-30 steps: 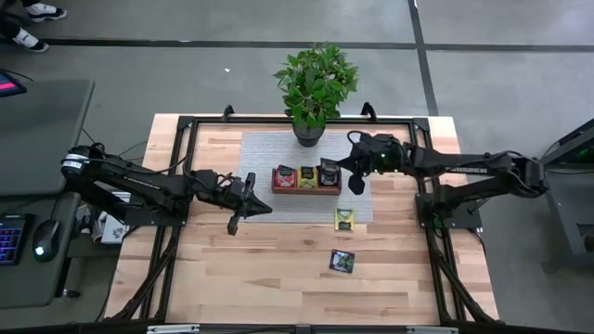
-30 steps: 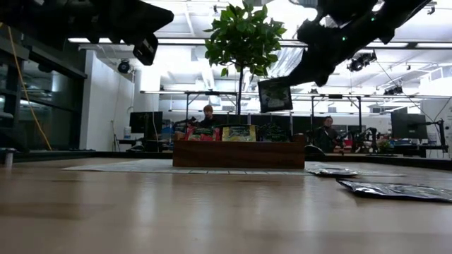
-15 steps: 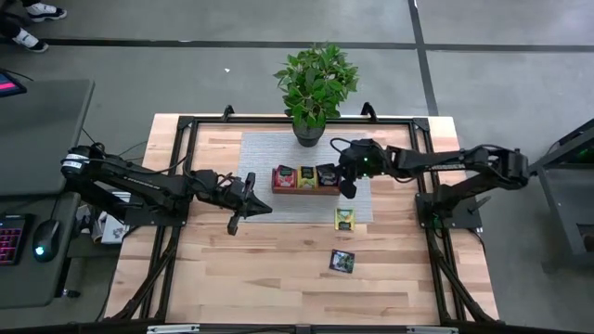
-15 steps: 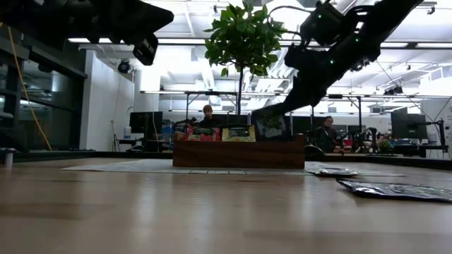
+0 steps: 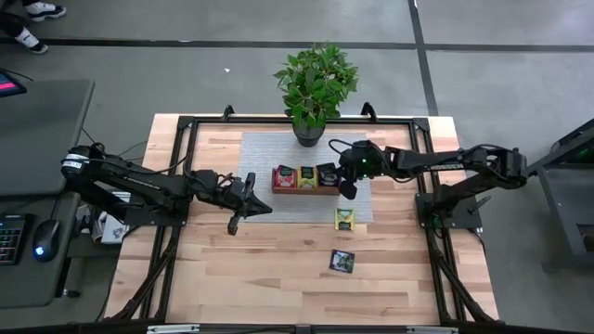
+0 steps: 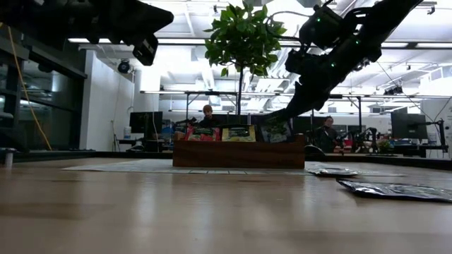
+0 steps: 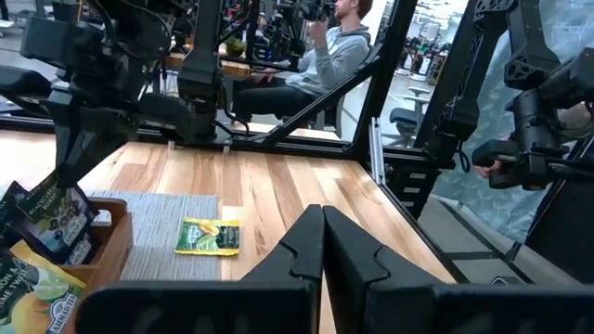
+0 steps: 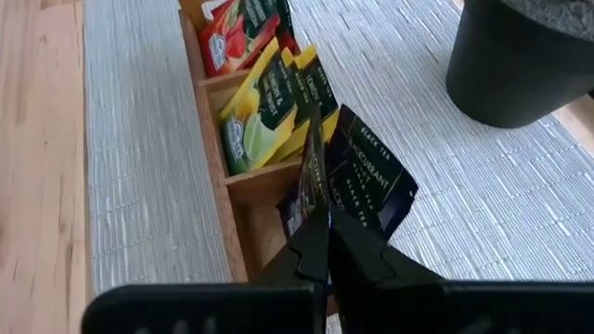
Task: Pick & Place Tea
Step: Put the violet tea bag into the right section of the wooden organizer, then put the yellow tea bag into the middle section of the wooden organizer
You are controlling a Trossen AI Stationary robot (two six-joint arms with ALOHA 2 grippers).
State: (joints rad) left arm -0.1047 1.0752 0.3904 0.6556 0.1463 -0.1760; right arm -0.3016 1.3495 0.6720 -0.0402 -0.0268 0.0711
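High view. The right gripper (image 5: 345, 183) stands over the right-hand end compartment of the wooden tray (image 5: 305, 189), which lies on a grey mat (image 5: 260, 176) before a potted plant (image 5: 314, 82). Two loose sachets remain outside the tray: a yellow-green sachet (image 5: 344, 219) at the mat's edge and a dark sachet on the table (image 5: 342, 262), nearer the front. The left gripper (image 5: 236, 223) waits, fingers together on nothing, left of the tray.

Low view. The right arm slants down to the tray's right end; the held sachet is probably the dark shape at its tip, though this view leaves that uncertain.

Left wrist view. The left fingers (image 7: 306, 250) meet along their length. The yellow-green sachet lies flat on the mat.

Right wrist view. The right fingers (image 8: 311, 246) are pinched on the upper edge of a dark sachet (image 8: 314, 186), which hangs edge-on into the end compartment beside another dark one. Red and yellow-green sachets fill the other two compartments.

Handling, as judged: each sachet is light, thin, pliant and likely slick. A flat one is best taken by an edge or corner.
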